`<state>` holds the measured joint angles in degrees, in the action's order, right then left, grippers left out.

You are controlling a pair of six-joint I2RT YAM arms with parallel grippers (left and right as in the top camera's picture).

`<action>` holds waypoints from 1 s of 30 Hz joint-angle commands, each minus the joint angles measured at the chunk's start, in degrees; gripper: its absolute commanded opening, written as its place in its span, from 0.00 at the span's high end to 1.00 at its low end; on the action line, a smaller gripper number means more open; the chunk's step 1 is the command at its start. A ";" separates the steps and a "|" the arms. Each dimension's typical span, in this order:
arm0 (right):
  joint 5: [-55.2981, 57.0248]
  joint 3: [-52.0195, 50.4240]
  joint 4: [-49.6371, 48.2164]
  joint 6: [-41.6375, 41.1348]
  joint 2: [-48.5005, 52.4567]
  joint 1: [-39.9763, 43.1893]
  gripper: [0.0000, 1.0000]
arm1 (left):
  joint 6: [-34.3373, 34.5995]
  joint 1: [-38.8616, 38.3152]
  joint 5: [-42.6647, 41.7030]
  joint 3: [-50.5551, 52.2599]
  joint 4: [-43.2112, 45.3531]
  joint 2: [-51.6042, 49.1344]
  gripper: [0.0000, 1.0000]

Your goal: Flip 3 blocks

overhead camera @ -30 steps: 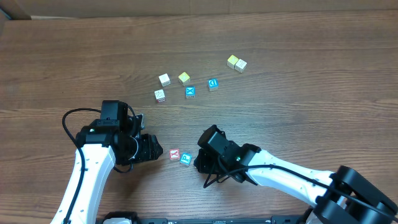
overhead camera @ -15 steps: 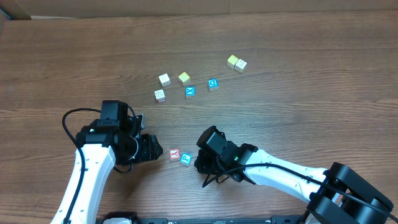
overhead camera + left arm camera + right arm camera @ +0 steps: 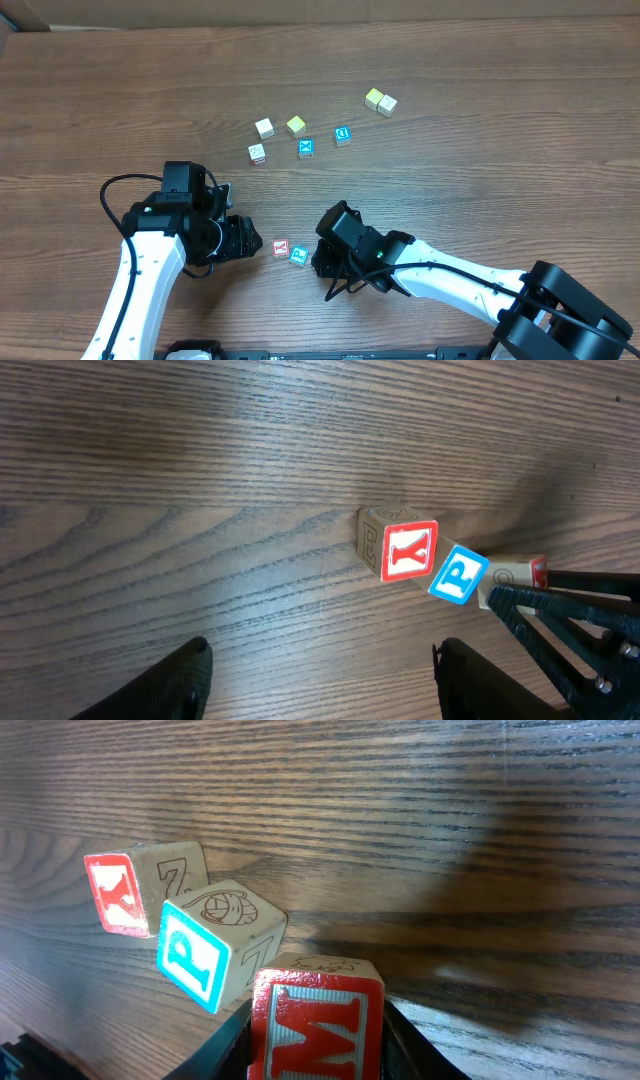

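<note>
Three letter blocks sit in a tight row near the table's front. The red Y block is leftmost. The blue P block touches its corner. The red M block stands upright against the P block, and my right gripper is opening around it, a finger along each side. From overhead the gripper hides it. My left gripper hangs open just left of the Y block, with only bare wood between its fingertips.
Further back lie loose cubes: a white one, a yellow one, a blue X cube, a blue D cube, a pale one and a pair at the right.
My right gripper has opened slightly. The left arm and all the blocks stay where they were.
</note>
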<state>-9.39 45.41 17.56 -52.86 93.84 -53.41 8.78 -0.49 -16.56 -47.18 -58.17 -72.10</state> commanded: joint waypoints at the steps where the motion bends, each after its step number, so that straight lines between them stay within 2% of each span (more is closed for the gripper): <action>1: 0.92 -0.15 -0.42 0.57 0.04 -0.37 0.65 | -1.09 0.31 -0.44 0.33 -0.13 0.92 0.36; 22: 1.14 0.07 -1.92 2.14 0.02 -0.63 0.58 | -1.11 0.31 -0.44 0.33 -0.13 0.92 0.35; 26: 6.45 2.05 -0.28 5.46 -2.05 -0.52 0.55 | -1.11 0.31 -0.44 0.33 -0.11 0.92 0.35; 30: 13.33 6.64 6.62 9.84 -6.64 -0.52 0.54 | -1.09 0.31 -0.42 0.33 -0.02 0.92 0.36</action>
<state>-2.85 47.59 22.85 -47.27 91.96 -53.74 8.78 -0.49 -16.56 -47.18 -58.28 -72.10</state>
